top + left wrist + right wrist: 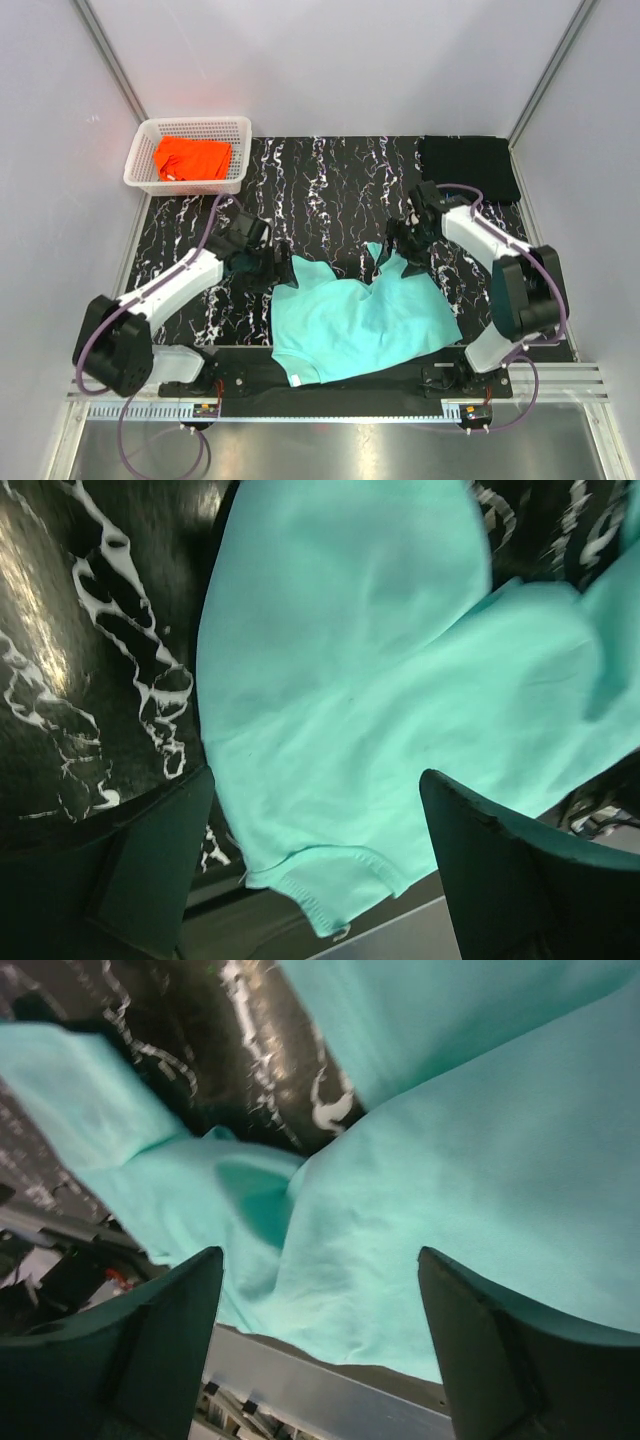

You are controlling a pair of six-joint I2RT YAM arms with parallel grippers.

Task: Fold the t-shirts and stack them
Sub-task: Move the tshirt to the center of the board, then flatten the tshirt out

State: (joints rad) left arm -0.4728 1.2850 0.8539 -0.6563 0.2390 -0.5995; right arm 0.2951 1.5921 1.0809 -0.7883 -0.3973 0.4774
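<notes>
A mint-teal t-shirt (355, 320) lies rumpled on the near middle of the black white-veined table (330, 175), its hem by the front edge. My left gripper (270, 262) hovers at the shirt's far left corner, jaws wide open over the cloth (350, 680), nothing held (318, 776). My right gripper (400, 245) stands at the shirt's far right edge, also open above the teal cloth (480, 1180), gripping nothing (320, 1255). An orange t-shirt (190, 158) lies in the white basket (240, 150). A black t-shirt (468, 165) lies folded at the back right.
The white lattice basket sits at the table's back left corner. Grey walls close in on both sides and the back. A metal rail (330, 400) runs along the front edge between the arm bases.
</notes>
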